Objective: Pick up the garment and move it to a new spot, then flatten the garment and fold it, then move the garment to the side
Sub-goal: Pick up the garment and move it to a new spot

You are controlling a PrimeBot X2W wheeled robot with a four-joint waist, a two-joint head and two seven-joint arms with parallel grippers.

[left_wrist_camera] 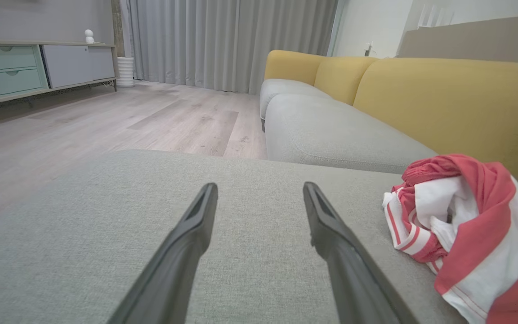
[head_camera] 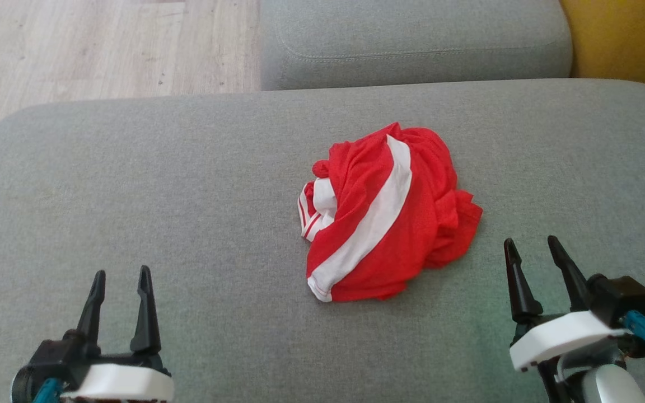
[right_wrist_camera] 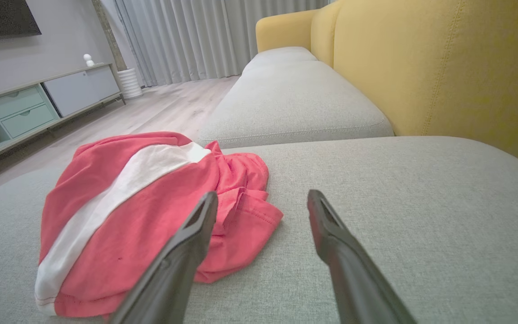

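A crumpled red garment [head_camera: 387, 215] with a broad white stripe lies bunched near the middle of the grey sofa cushion [head_camera: 160, 184]. My left gripper [head_camera: 121, 275] stands open at the lower left, well left of the cloth, nothing between its fingers. At the lower right my right gripper [head_camera: 531, 244] is open too, just right of and nearer than the garment's edge. The left wrist view has the garment [left_wrist_camera: 466, 234] to the right of my open left gripper [left_wrist_camera: 260, 189]. In the right wrist view the garment [right_wrist_camera: 146, 211] lies left of my open right gripper [right_wrist_camera: 262, 196].
A second grey seat cushion [head_camera: 412, 45] adjoins the far side, with the yellow sofa back [right_wrist_camera: 443, 67] on the right. Wooden floor [head_camera: 93, 50] lies beyond the cushion's far left edge. A low cabinet [left_wrist_camera: 38, 67] and curtains [left_wrist_camera: 227, 40] stand across the room.
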